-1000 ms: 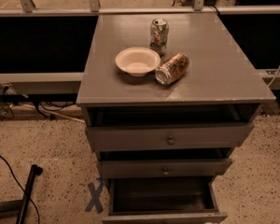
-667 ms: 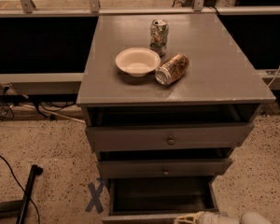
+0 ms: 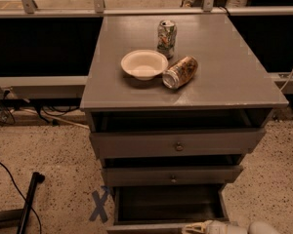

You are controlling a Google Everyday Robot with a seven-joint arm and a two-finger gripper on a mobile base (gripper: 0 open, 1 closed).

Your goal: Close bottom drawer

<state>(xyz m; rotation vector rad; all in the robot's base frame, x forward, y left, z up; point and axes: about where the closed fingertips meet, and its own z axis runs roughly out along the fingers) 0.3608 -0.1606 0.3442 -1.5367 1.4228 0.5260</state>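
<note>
The bottom drawer (image 3: 168, 204) of the grey cabinet is pulled far out, with its dark inside showing. Its thin front (image 3: 146, 227) runs along the lower edge of the camera view. My gripper (image 3: 199, 227), white, reaches in from the bottom right and lies at the right part of that drawer front, at or just over it. Whether it touches the front cannot be seen.
The middle drawer (image 3: 173, 175) and the top drawer (image 3: 178, 144) stand partly out above. On the cabinet top (image 3: 234, 77) are a white bowl (image 3: 144, 64), an upright can (image 3: 166, 32) and a can lying down (image 3: 180, 72). A blue X (image 3: 100, 204), a black pole (image 3: 29, 201) and cables mark the floor at left.
My gripper has come into view from the bottom right and moved left along the bottom drawer's front. The drawers and the things on top have not moved.
</note>
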